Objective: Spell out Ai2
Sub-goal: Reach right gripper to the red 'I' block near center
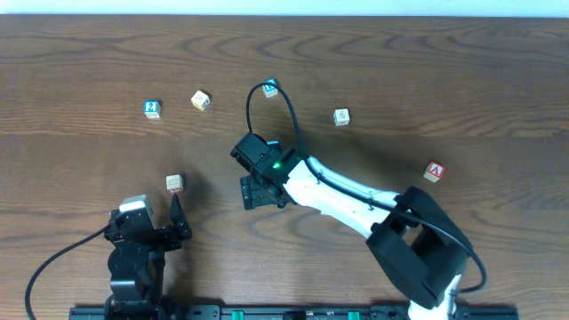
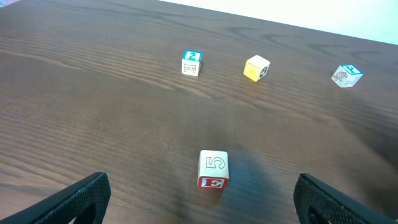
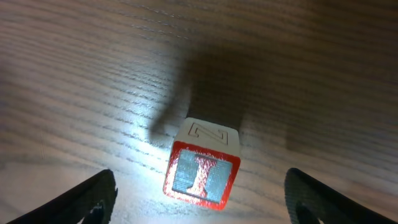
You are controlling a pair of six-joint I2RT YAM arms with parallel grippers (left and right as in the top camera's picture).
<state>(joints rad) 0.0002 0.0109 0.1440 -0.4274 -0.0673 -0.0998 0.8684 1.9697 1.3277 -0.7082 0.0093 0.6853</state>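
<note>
The I block (image 3: 203, 171) lies directly under the right pincer (image 1: 260, 194), which is released and straddles it. The left pincer (image 2: 208, 206), also released, sits well apart.

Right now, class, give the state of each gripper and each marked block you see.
left gripper: open, empty
right gripper: open, empty
I block: on table, under right gripper, ungripped
5 block: on table, ungripped
2 block: on table, untouched
A block: on table, untouched
</note>
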